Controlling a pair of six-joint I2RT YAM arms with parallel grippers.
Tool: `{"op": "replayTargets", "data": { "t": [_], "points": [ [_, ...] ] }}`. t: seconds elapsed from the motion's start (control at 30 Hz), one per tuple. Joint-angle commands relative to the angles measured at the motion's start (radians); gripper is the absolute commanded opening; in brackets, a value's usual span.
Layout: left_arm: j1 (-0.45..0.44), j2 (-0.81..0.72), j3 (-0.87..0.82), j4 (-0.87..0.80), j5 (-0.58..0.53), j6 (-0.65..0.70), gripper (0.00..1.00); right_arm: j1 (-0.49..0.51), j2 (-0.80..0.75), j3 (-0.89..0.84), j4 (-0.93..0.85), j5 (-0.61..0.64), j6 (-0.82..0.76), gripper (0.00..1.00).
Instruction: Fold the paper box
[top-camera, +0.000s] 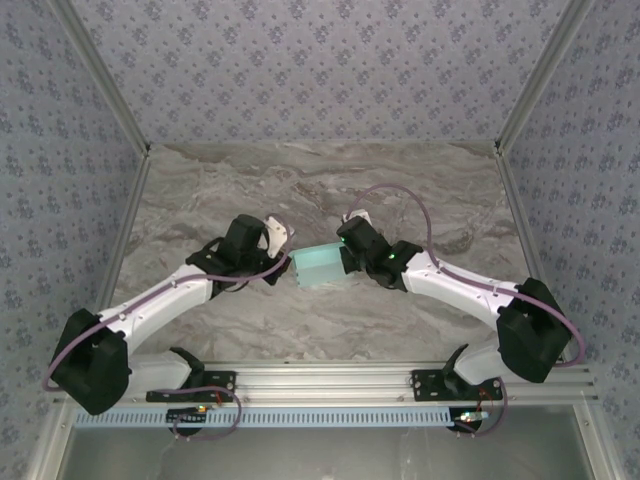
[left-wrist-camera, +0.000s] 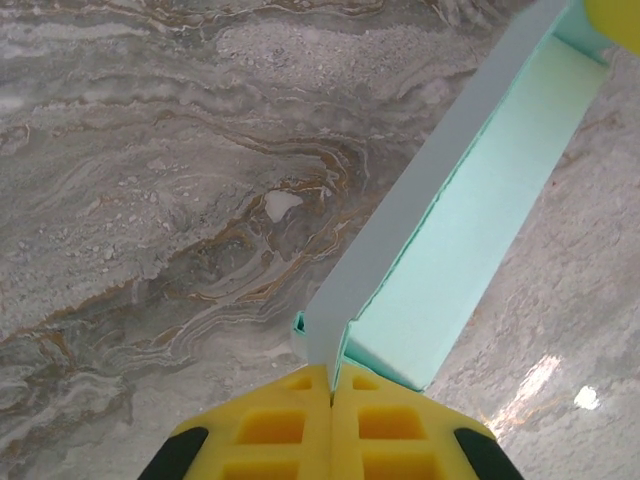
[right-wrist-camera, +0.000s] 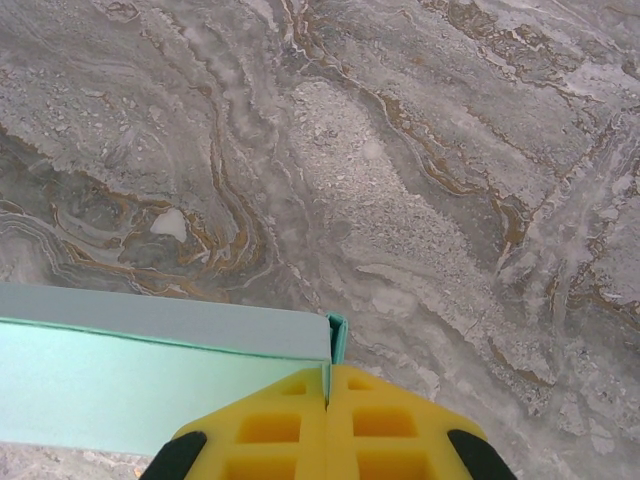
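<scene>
Aluminium rail (top-camera: 320, 378), bottom of the overhead frame: carries both arm bases.

Left gripper (left-wrist-camera: 330, 388), bottom centre of its wrist view: yellow jaws pressed together, pinching a thin upright wall at a corner of the paper box (left-wrist-camera: 470, 220).

Right gripper (right-wrist-camera: 328, 388), bottom centre of its wrist view: yellow jaws likewise closed on a wall at the box's other end.

Paper box, centre of the overhead frame: pale blue-green, partly formed, spanning between the two grippers; resting on or held above the marble table (top-camera: 300, 180), cannot tell which.

Patterned walls (top-camera: 300, 60), top and sides.
</scene>
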Motion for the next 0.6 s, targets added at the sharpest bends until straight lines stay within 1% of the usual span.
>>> {"op": "replayTargets", "data": {
  "t": [0.0, 0.1, 0.27, 0.4, 0.57],
  "points": [
    [-0.011, 0.010, 0.043, 0.006, 0.014, -0.140, 0.00, 0.015, 0.006, 0.007, -0.033, 0.012, 0.020, 0.05],
    [-0.018, 0.006, 0.033, 0.028, -0.006, -0.303, 0.00, 0.020, 0.002, 0.000, -0.033, 0.015, 0.026, 0.05],
    [-0.056, -0.017, 0.007, 0.051, -0.110, -0.530, 0.00, 0.028, -0.005, -0.015, -0.021, 0.015, 0.043, 0.05],
    [-0.089, -0.024, -0.004, 0.089, -0.167, -0.656, 0.00, 0.036, -0.004, -0.027, -0.007, 0.015, 0.052, 0.05],
    [-0.131, -0.008, -0.018, 0.125, -0.217, -0.738, 0.00, 0.041, -0.005, -0.035, 0.001, 0.017, 0.054, 0.05]
  ]
}}
